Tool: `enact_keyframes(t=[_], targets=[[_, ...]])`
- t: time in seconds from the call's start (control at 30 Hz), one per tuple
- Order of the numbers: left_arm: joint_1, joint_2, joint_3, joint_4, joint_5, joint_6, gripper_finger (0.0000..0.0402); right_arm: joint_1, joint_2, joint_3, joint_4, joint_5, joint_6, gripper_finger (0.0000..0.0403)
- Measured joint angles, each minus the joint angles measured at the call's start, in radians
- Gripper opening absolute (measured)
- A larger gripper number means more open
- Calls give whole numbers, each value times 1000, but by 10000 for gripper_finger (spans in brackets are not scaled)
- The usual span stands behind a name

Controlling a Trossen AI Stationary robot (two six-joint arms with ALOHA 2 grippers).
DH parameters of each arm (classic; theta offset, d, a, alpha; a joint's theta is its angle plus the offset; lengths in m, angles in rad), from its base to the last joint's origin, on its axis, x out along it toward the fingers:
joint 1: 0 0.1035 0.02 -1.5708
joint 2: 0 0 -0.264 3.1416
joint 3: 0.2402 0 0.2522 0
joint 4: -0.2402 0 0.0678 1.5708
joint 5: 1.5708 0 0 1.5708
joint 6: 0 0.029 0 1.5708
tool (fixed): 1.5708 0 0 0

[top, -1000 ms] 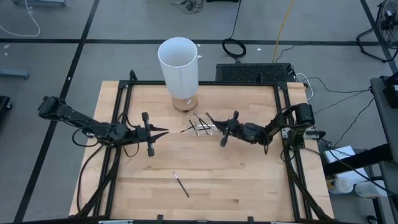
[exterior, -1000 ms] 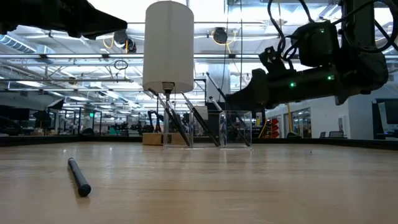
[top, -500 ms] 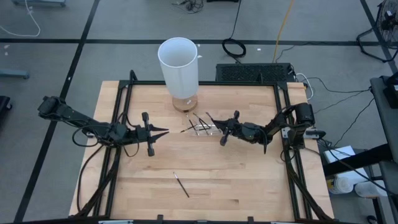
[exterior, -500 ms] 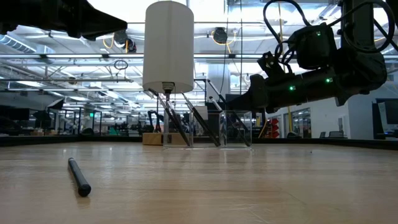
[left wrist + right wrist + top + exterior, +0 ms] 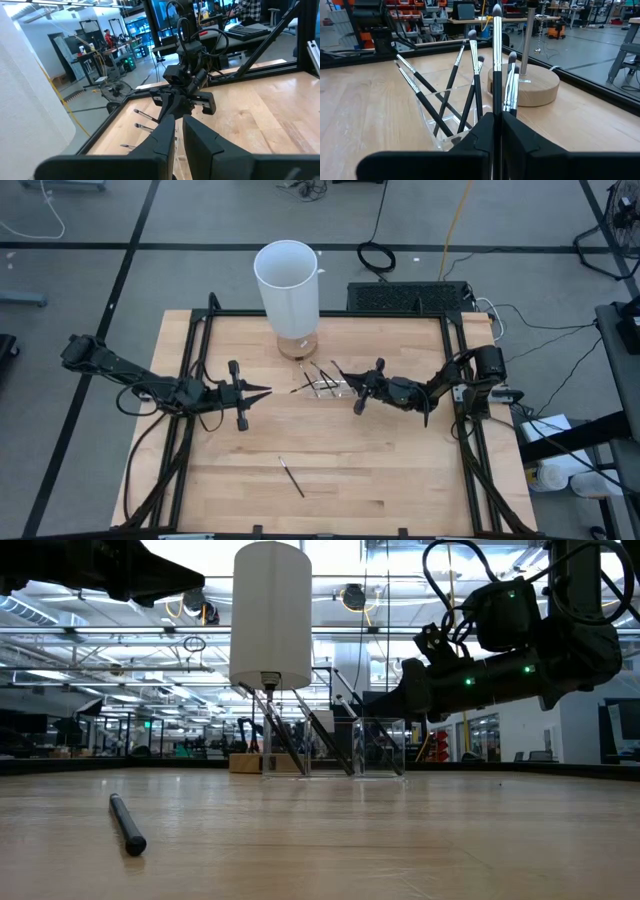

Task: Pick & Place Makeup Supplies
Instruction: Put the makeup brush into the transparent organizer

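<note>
Several makeup brushes (image 5: 470, 85) lean in a small clear holder (image 5: 437, 127) near the far edge of the table (image 5: 400, 470). One brush (image 5: 291, 477) lies alone toward the near edge. The right gripper (image 5: 496, 125) hovers, slightly open, at the brushes in the holder. The left gripper (image 5: 262, 391), fingers together, hangs left of it.
</note>
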Motion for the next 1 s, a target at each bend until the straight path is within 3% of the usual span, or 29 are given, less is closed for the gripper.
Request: enact_keyframes(t=[0.6, 1.0], targets=[[0, 0, 0, 0, 0, -1, 47, -6, 0, 0, -18, -25, 28, 26], [0, 0, 0, 1, 0, -1, 47, -13, 0, 0, -42, -22, 61, 77]])
